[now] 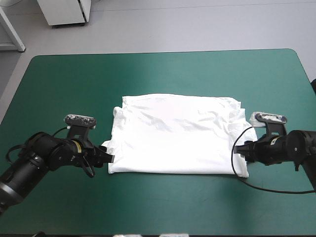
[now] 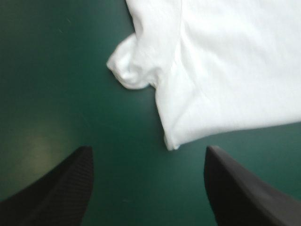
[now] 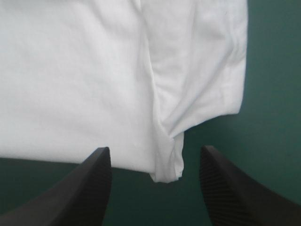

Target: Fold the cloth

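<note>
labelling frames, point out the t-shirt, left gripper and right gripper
T-shirt [image 1: 177,133]: high view, middle of the cloth
left gripper [image 2: 148,149]: left wrist view, midway between fingertips
right gripper [image 3: 154,149]: right wrist view, midway between fingertips

Robot lab workroom (plain, bare), teal-green covered table [image 1: 163,74], grey floor [image 1: 197,29], white cabinet [image 1: 64,12] beyond

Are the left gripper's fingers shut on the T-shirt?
No; the left gripper has its fingers apart, the T-shirt lying ahead of them.

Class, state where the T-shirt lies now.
In the high view the T-shirt lies flat, central on the table, between the left gripper and the right gripper.
</note>
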